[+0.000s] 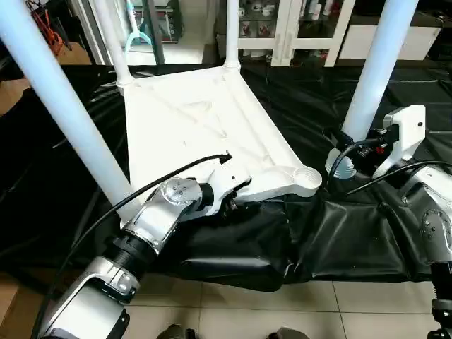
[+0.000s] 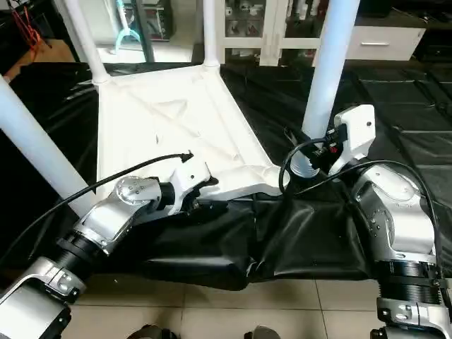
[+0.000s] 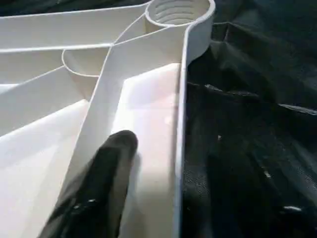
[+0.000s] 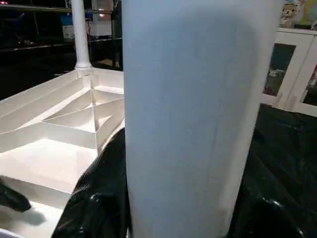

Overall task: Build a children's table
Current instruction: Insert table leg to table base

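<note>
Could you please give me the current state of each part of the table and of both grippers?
Tabletop: upside down on black sheeting, ribbed underside up.
Near right corner socket: empty.
Three legs: upright in the other corner sockets.
Fourth leg: upright beside the empty socket, not yet fitted.
Left gripper: at the tabletop's near edge, one finger inside the rim.
Right gripper: shut on fourth leg.

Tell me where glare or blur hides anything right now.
Left wrist view: the black finger is close and blurred, while the white plastic table top's round corner socket reads clearly. Right wrist view: the white tapered tube leg looms soft-edged. Head views: sheen on the black plastic sheet.
</note>
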Controlling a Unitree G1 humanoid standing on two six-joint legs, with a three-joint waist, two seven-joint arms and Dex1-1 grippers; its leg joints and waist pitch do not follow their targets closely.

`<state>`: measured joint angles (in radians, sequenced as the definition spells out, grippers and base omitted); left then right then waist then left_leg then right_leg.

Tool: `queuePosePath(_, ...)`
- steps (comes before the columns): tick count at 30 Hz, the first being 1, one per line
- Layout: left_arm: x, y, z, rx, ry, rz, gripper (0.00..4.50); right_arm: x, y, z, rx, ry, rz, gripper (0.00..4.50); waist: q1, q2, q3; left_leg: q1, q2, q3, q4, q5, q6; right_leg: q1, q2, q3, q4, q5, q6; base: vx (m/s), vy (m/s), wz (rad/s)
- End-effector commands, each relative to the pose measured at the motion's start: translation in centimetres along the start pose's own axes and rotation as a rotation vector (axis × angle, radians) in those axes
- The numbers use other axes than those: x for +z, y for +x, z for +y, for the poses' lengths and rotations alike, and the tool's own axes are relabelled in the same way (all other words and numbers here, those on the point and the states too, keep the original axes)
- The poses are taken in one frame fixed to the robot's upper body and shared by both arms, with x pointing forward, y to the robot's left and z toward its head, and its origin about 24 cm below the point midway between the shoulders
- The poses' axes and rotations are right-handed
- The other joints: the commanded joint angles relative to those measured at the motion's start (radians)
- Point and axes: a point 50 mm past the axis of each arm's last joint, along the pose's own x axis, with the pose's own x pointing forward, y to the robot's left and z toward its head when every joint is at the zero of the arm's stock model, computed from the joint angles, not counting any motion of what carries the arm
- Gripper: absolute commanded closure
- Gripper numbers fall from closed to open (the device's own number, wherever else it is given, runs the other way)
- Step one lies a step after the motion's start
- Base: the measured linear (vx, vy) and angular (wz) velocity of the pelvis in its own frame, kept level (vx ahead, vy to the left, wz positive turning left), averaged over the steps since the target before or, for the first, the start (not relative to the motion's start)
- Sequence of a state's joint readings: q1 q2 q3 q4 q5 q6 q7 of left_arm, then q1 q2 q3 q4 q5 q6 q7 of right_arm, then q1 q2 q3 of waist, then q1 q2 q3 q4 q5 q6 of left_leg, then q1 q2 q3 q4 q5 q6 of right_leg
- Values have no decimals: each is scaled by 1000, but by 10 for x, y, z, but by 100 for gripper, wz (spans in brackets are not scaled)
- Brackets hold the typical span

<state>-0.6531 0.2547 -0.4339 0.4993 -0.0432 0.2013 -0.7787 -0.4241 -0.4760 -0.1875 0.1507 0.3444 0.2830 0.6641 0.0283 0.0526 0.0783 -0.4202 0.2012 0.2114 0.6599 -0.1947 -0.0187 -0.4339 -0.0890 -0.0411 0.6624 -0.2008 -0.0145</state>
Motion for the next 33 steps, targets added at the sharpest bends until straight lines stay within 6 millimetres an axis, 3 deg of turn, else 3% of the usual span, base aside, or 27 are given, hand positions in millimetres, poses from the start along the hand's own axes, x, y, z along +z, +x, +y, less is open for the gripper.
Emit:
queuePosePath(1,-3,-3,5,8,-14,18,189,6,2,3,24,-7,-13,264,-5,-25,-88,34,17,-19,-67,-40,129,67,-33,28,-79,-2,-250,0,0,0)
queuePosePath(11,-6,-5,10,20,-34,42,257,5,3,5,33,-10,-8,264,-5,-24,-91,32,16,-20,-66,-29,139,68,-34,28,-78,10,-252,0,0,0)
queuePosePath(16,-9,-6,10,7,-20,66,312,5,4,5,35,-12,-8,264,-5,-23,-93,33,17,-21,-66,-33,133,68,-34,27,-78,4,-251,0,0,0)
queuePosePath(19,-13,-7,9,-5,-13,89,320,5,4,5,39,-16,-7,264,-4,-24,-94,33,16,-21,-66,-35,131,69,-35,28,-79,0,-251,0,0,0)
queuePosePath(29,-26,-10,4,-39,0,157,407,4,5,6,50,-20,-5,264,-5,-25,-95,34,16,-21,-68,-60,115,69,-37,29,-82,-37,-247,0,0,0)
queuePosePath(33,-32,-11,1,-64,6,184,418,5,6,6,52,-21,-8,264,-6,-25,-93,35,16,-21,-70,-70,107,69,-37,28,-84,-54,-243,0,0,0)
